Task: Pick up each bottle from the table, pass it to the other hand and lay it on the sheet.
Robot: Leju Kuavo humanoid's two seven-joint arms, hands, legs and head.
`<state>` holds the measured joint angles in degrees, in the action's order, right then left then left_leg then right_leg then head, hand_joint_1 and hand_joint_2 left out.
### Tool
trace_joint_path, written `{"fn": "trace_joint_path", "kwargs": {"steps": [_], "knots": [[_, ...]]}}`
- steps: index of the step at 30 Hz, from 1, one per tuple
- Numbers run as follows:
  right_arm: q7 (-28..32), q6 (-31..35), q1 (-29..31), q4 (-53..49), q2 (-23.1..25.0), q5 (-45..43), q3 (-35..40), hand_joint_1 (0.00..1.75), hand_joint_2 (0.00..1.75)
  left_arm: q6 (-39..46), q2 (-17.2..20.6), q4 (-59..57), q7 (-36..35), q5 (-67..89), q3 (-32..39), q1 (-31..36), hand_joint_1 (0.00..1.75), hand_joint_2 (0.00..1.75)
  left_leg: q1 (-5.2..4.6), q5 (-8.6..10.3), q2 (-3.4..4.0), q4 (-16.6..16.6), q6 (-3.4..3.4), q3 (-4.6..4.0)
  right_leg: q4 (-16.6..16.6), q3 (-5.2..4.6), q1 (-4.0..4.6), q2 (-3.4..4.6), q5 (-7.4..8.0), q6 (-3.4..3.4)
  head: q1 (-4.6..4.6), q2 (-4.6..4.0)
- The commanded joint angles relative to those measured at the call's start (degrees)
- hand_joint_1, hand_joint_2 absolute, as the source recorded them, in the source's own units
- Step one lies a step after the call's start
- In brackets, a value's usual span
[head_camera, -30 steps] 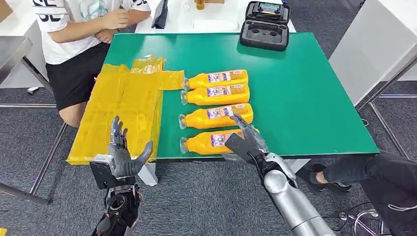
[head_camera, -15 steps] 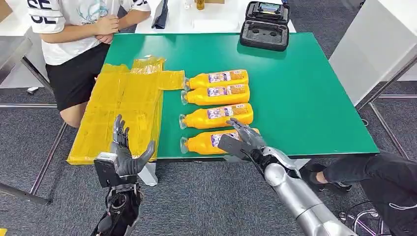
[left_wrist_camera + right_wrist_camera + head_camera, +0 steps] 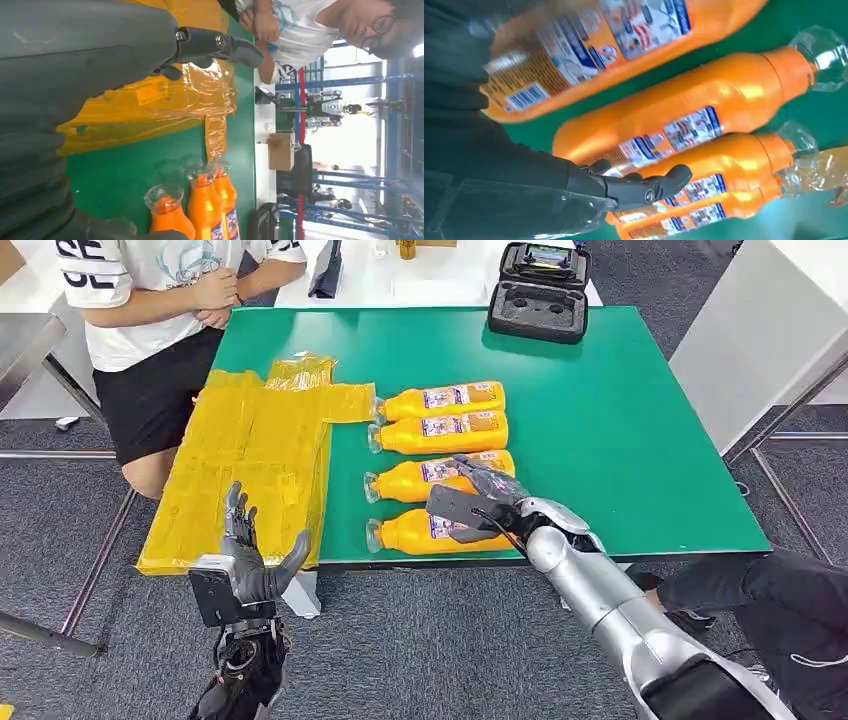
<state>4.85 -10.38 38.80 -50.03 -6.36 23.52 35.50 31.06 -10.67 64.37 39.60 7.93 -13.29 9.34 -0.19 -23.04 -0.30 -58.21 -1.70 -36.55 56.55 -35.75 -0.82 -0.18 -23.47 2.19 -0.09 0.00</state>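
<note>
**Grasp on the nearest bottle: advice for a clean pick**

Sheet (image 3: 245, 465) of yellow plastic, crinkled, spread over the left part of the green table (image 3: 600, 420), hanging a little past the near edge. Left hand (image 3: 252, 558) raised below and in front of that edge, palm facing forward, fingers apart, holding nothing; best kept there, wide and steady, ready to receive.

Four orange bottles in a row right of the sheet, lying on their sides, clear caps toward it: farthest bottle (image 3: 440, 398), second bottle (image 3: 440, 430), third bottle (image 3: 425, 478), nearest bottle (image 3: 410, 532) by the table's near edge.

Right hand (image 3: 475, 502) low over the label end of the nearest bottle, fingers spread and reaching toward the third bottle, nothing gripped yet; from the right wrist view, a finger extended over the row. Whether the palm touches the bottle: cannot tell.

Judged best: settle fingers into the gap between the nearest and third bottles, thumb on the near side, wrap around the labelled middle for balance. Risk: nudging the third bottle, or rolling the nearest off the near edge. Lift straight up before swinging left.
</note>
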Motion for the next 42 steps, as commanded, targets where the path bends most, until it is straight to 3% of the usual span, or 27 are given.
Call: {"fn": "trace_joint_path", "kwargs": {"steps": [1, 9, 15, 42], "knots": [[-0.60, -0.45, 5.39, 8.22, 1.55, 0.01, 4.09, 0.00, 1.75, -0.13, 1.05, -1.91, -0.04, -0.39, 0.45, 0.47, 0.00, 1.75, 0.02, -0.07, 0.10, 0.05, 0.07, 0.21, -0.05, 0.18, 0.03, 0.09, -0.04, -0.06, -0.02, 0.00], [0.49, -4.18, 7.47, 10.17, 1.45, -0.94, 6.06, 0.00, 1.75, 0.36, 1.03, -2.02, 0.14, -0.88, 0.49, 0.56, 0.00, 1.75, 0.01, -0.11, 0.12, 0.01, 0.09, 0.22, -0.01, 0.19, 0.02, 0.11, -0.06, -0.08, 0.00, 0.00], [-0.94, -10.20, 12.89, 11.89, 0.91, -3.17, 7.90, 0.00, 1.75, 0.01, 1.01, -1.40, -0.34, -0.77, 0.64, 1.02, 0.00, 1.75, 0.00, -0.11, 0.13, -0.02, 0.07, 0.19, 0.03, 0.14, 0.01, 0.12, -0.07, -0.06, 0.00, 0.00], [-0.89, -15.27, 17.38, 14.15, -0.38, -7.99, 16.26, 0.00, 1.75, 1.15, 1.73, -2.64, 0.13, -2.92, 0.58, 1.27, 0.00, 1.75, 0.00, -0.08, 0.11, 0.00, 0.08, 0.21, 0.00, 0.16, 0.01, 0.10, -0.06, -0.07, 0.00, 0.00]]}}
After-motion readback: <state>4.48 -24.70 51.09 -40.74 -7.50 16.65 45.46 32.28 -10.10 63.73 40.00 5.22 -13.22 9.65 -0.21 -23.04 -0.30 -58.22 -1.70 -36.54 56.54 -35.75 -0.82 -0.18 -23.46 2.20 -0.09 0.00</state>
